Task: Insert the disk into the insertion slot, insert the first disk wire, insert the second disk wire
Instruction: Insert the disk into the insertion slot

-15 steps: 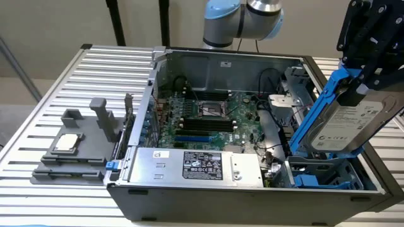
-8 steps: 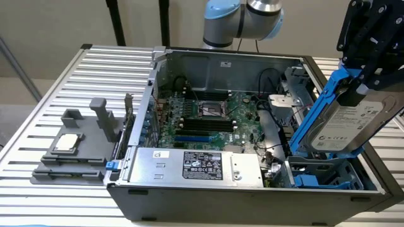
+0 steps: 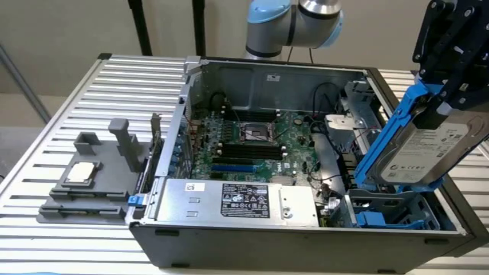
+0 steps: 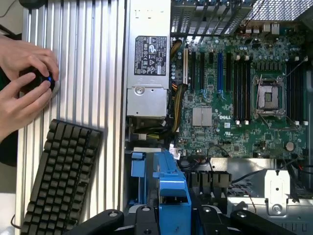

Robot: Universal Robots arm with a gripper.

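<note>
The fingers (image 3: 439, 112) are clamped on the disk (image 3: 432, 152), gripping its blue carrier (image 3: 388, 137). They hold it on edge and slightly tilted at the frame's right, just above the slot (image 3: 390, 215) at lower right, apparently to line it up for entry.

The only word that can be read is DELL (image 4: 228, 126), in white on the green motherboard (image 4: 215, 93). The silver power supply box (image 3: 229, 200), at the near side of the open case, carries a black-and-white label (image 3: 245, 200) with rows of small print and approval marks, all too fine to read. A small white sticker (image 3: 194, 187) sits beside it, also illegible. The disk (image 3: 458, 126), at the exterior view's right, bears a white label (image 3: 428, 157) with dark print and a row of marks, none of it legible.
</note>
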